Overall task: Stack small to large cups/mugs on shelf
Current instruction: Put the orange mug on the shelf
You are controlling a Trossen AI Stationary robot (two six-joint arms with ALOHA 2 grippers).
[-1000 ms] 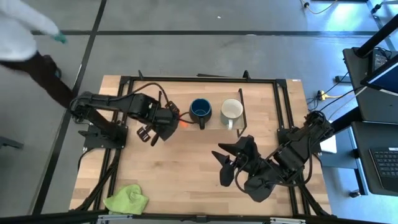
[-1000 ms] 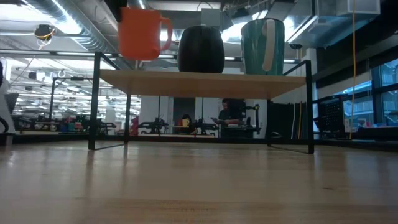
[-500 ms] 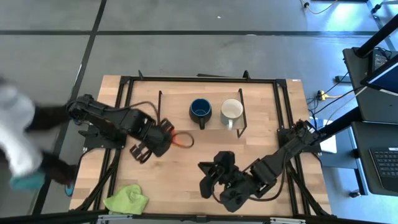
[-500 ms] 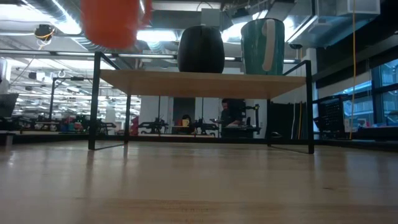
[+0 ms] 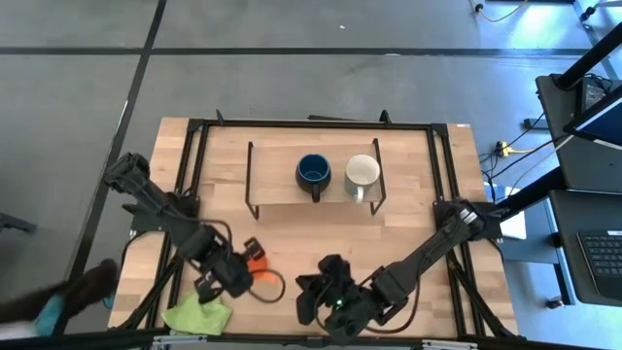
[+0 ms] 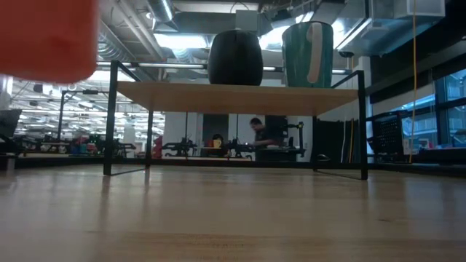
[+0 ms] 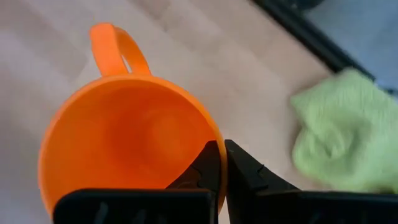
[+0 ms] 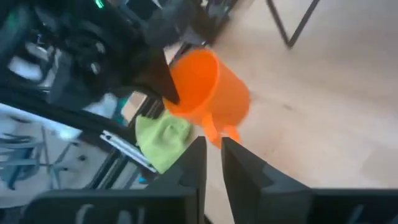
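Observation:
The small orange mug [image 7: 124, 143] hangs in the air over the table's near left part, with my left gripper [image 5: 231, 276] shut on it. It fills the upper left corner of the low view [image 6: 45, 36]. The dark blue mug [image 5: 313, 172] and the white mug [image 5: 362, 173] stand on their bases on the shelf [image 6: 233, 97], toward its right end. My right gripper [image 8: 213, 158] hovers near the table's front edge, just right of the orange mug [image 8: 208, 90]. Its fingers are nearly together with nothing between them. My left gripper pinches the orange mug's rim [image 7: 217, 149], about a quarter turn round from the handle [image 7: 118, 50]. One finger [image 7: 206, 167] is inside the mug and the other [image 7: 244, 171] is outside. The fingers come from above, pointing down. The mug is lifted clear of the table.
A lime-green cloth [image 5: 199, 315] lies at the table's near left corner, close under the left gripper. The shelf's black wire legs [image 6: 111, 120] stand on the far half of the table. Part of a person [image 5: 58, 303] shows on the floor at the left.
My left gripper has carried the orange mug away from the shelf's left end toward the table's near edge, still clear of the table. My right gripper has gone toward the table's left and near edges, closer to the orange mug.

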